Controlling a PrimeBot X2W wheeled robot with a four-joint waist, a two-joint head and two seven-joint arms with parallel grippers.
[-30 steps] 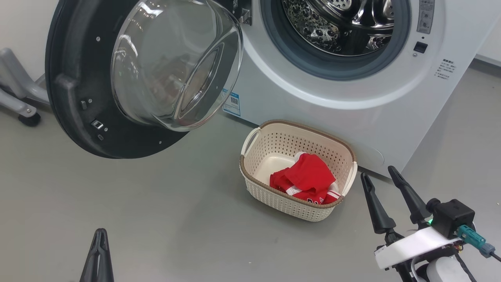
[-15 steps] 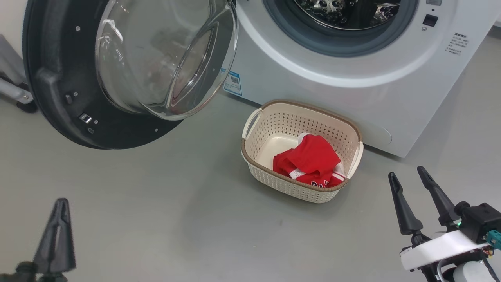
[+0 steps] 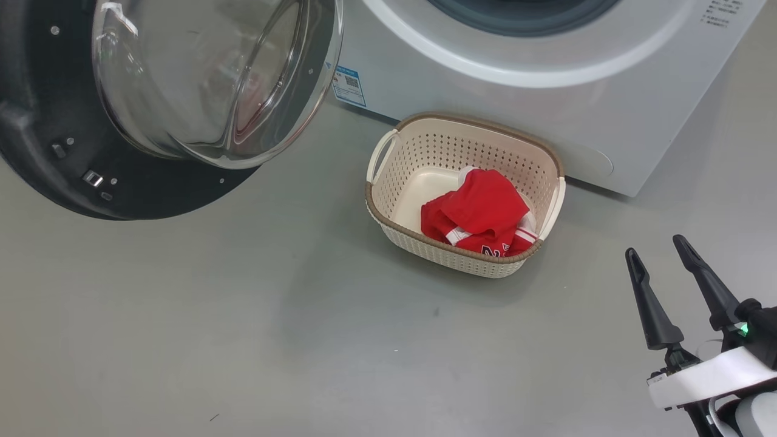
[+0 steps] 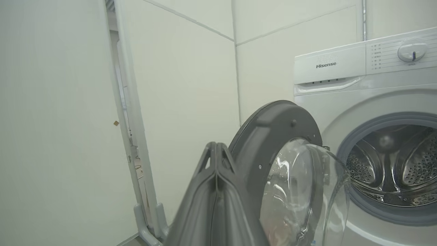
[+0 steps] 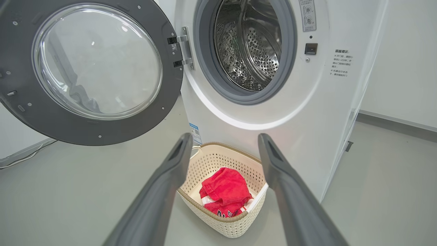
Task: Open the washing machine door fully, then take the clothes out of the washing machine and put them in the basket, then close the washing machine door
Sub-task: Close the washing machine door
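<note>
The washing machine door [image 3: 121, 115] stands swung wide open to the left, its black rim and glass bowl [image 5: 97, 61] facing me. The white washing machine [image 3: 516, 79] shows a bare steel drum [image 5: 249, 44] with no cloth seen inside. On the floor before it sits the cream basket [image 3: 388, 182] with red clothes [image 3: 479, 212] lying in it. My right gripper [image 3: 658, 246] hovers open at the lower right, a short way right of the basket, nothing between its fingers. In the left wrist view my left gripper [image 4: 216, 150] is shut and empty, pointing at the door's edge [image 4: 269, 126].
Grey floor [image 3: 243, 334] spreads out in front of the washer. A white wall [image 4: 170, 102] and a pale frame foot [image 4: 146, 222] stand left of the door. The washer's right side borders more floor and a wall [image 5: 403, 68].
The head camera has tilted down, so washer, door and basket ride higher in the picture. My shut left gripper has left the lower left of the head view. The right gripper stays open.
</note>
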